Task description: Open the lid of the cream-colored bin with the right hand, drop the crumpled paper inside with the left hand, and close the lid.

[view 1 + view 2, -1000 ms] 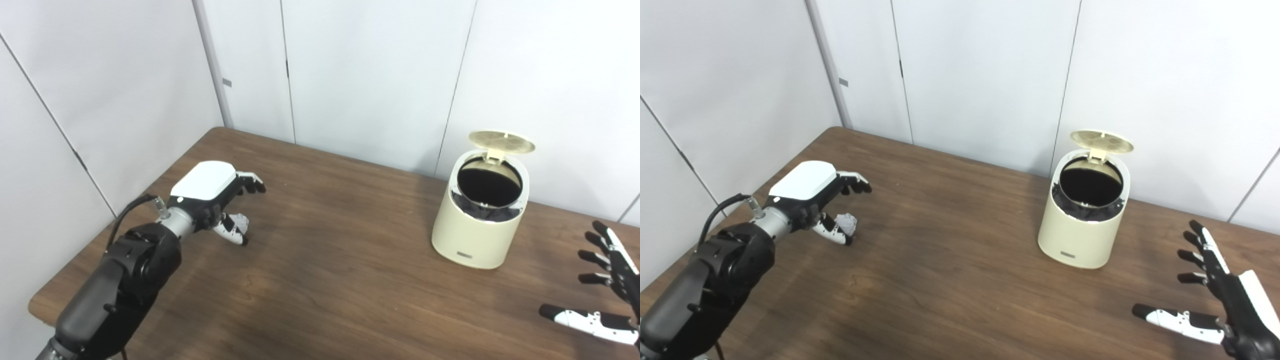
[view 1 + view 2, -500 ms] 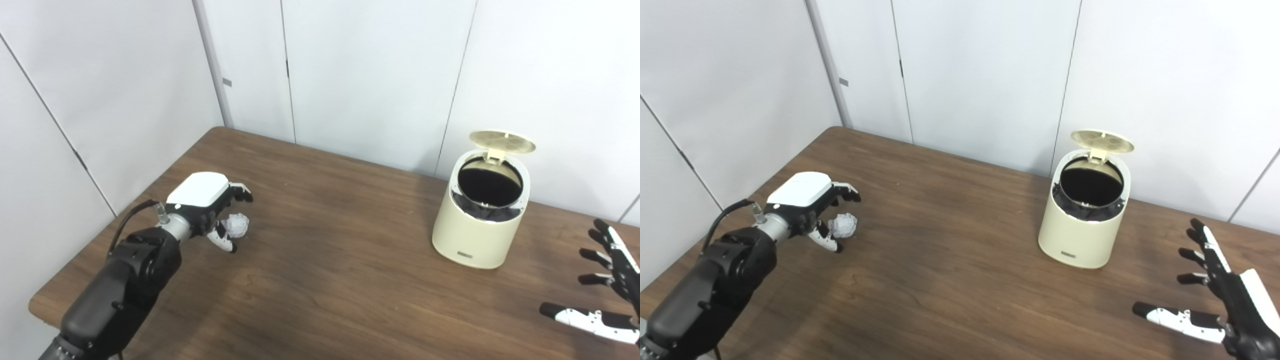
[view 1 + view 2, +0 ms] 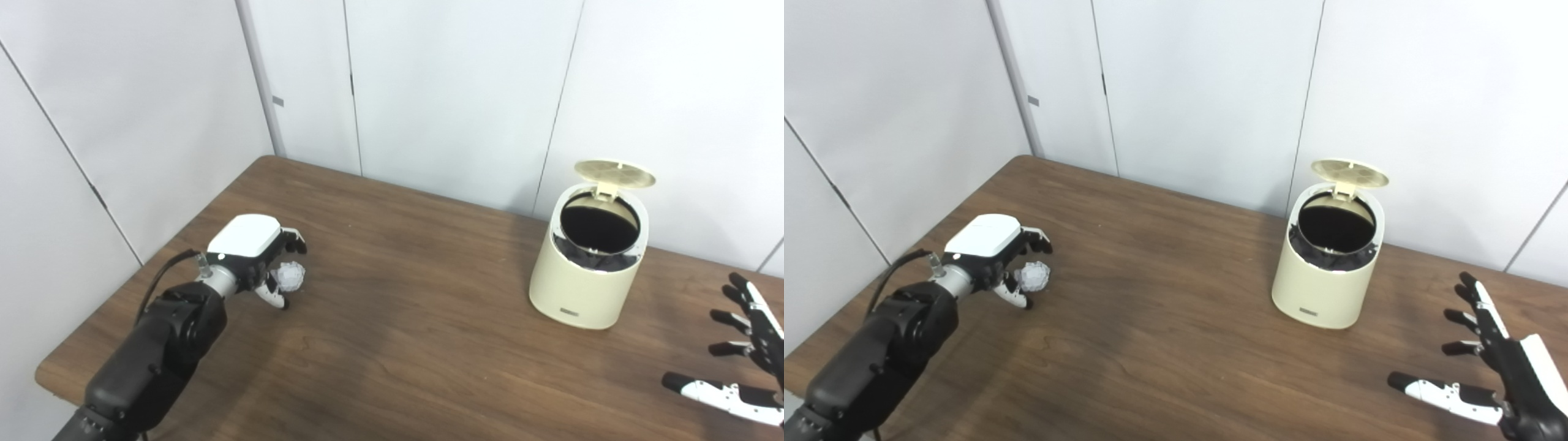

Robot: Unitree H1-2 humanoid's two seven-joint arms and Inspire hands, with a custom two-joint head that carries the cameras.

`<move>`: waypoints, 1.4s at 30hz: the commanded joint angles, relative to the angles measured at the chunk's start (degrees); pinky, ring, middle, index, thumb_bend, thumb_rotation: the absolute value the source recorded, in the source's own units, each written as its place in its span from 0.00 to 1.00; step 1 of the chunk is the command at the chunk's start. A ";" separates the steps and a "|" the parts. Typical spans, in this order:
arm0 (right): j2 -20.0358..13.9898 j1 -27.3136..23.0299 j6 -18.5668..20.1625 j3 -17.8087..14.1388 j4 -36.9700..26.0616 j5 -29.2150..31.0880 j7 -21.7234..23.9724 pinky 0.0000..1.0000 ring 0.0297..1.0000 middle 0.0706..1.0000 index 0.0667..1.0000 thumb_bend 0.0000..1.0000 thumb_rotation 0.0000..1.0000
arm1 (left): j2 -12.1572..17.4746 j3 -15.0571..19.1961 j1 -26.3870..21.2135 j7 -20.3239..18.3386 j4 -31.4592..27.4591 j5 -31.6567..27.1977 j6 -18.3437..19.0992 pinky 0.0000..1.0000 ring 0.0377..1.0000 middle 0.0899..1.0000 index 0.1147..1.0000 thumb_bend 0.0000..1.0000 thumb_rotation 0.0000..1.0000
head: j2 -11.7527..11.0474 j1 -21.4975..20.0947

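Note:
The cream-colored bin (image 3: 582,288) stands at the back right of the table with its round lid (image 3: 614,174) tipped up and its dark inside showing. The white crumpled paper (image 3: 290,277) lies on the table at the left. My left hand (image 3: 257,254) is right at it, fingers curved over the top and thumb low beside it, not closed on it. My right hand (image 3: 1488,367) hovers open at the lower right, fingers spread, well away from the bin.
The brown wooden table (image 3: 398,343) has its left edge close behind my left arm. White wall panels stand just past the table's far edge, right behind the bin.
My left hand has dropped and drawn back toward the paper, which now shows between fingers and thumb. The right hand has sunk slightly. The bin and its lid are unchanged.

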 commanded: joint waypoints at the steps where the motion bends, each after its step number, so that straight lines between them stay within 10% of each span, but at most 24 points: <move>1: -0.76 -0.97 -0.73 -0.50 -2.12 -0.39 -0.40 0.61 0.85 0.96 1.00 0.79 0.32 | 1.29 -0.03 -1.39 1.98 0.28 -0.04 -0.88 0.59 0.66 0.67 0.65 0.88 0.00 | 0.09 -0.03; 15: -0.69 -0.14 -0.45 -0.51 -2.80 -1.73 -0.47 0.64 0.84 0.95 1.00 0.75 0.32 | 1.28 -2.27 -1.81 3.43 2.46 0.68 -1.60 0.55 0.64 0.65 0.61 0.86 0.00 | 0.80 -0.36; 21: -0.81 0.14 -0.07 -0.82 -3.15 -1.84 -0.38 0.63 0.83 0.96 1.00 0.75 0.33 | 0.23 -2.18 -1.79 3.74 3.63 -4.09 -2.72 0.37 0.36 0.42 0.47 0.52 0.00 | 0.99 -0.48; 42: -0.95 0.69 -0.04 -1.15 -3.41 -1.77 -0.71 0.65 0.85 0.96 1.00 0.75 0.36 | 0.25 -4.09 -1.24 8.18 4.37 -4.35 -4.05 0.28 0.37 0.44 0.43 0.50 0.00 | 1.54 -0.94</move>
